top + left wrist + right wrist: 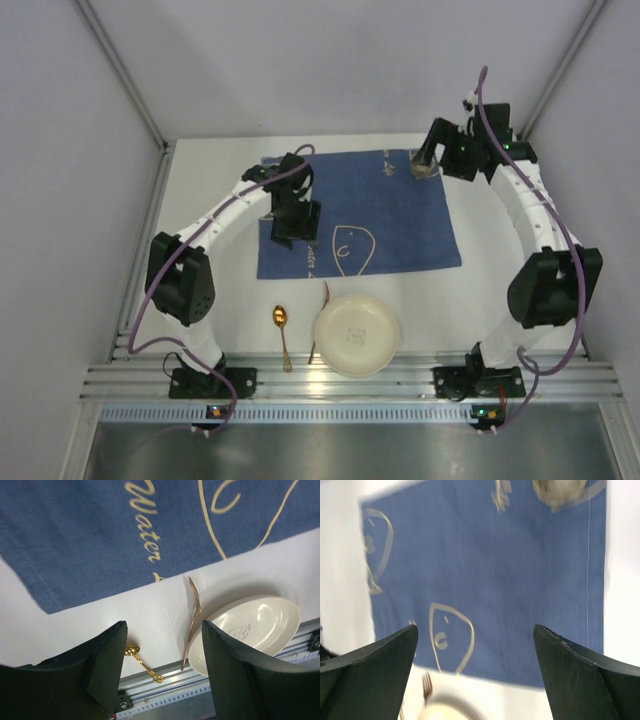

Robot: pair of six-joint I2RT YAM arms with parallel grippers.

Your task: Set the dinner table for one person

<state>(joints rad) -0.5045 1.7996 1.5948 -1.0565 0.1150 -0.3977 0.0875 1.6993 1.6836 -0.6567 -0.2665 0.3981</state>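
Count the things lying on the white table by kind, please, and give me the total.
Plate: 1
Spoon: 1
Fork: 1
Cup: 1
Blue cloth: 1
Total: 5

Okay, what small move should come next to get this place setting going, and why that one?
Probably the left hand should lower toward the plate and grip its rim. That hand is open and is the closer of the two. The plate sits off the blue cloth, whose middle is bare. The fork lies close along the plate's left side, so a far-rim grip looks safer.
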